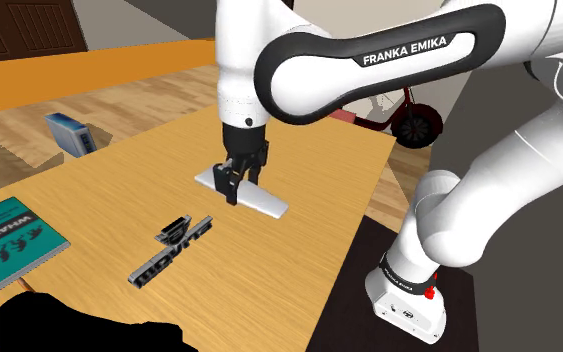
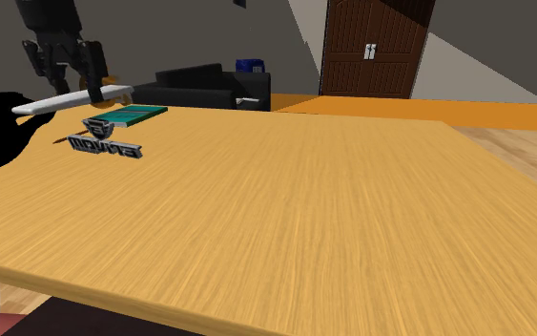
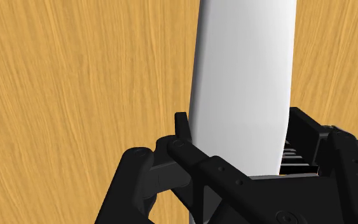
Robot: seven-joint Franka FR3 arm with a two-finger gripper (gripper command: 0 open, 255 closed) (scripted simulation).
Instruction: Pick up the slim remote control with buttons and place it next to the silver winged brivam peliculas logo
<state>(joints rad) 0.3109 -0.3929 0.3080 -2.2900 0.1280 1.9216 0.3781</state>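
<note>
The slim remote (image 1: 254, 198) is drawn plain white and long, and it hangs a little above the wooden table (image 1: 309, 150). My gripper (image 1: 237, 182) is shut on it around its middle. In the wrist view the black fingers (image 3: 181, 141) clasp the white remote (image 3: 244, 83) from both sides over the wood. The winged logo (image 1: 172, 248) is dark grey block letters with a wing emblem, lying on the table towards the shoulder view's lower left of the remote. From the second exterior view the remote (image 2: 73, 98) sits in front of and above the logo (image 2: 113, 138), under the gripper (image 2: 66, 76).
A green book (image 1: 9, 245) lies at the table's left end, beyond the logo (image 2: 128, 115). A blue-grey box (image 1: 69, 133) stands on the floor past the table edge. A black sofa (image 2: 209, 88), a dark wooden door (image 2: 371, 48) and a red wheeled toy (image 1: 409, 120) stand around.
</note>
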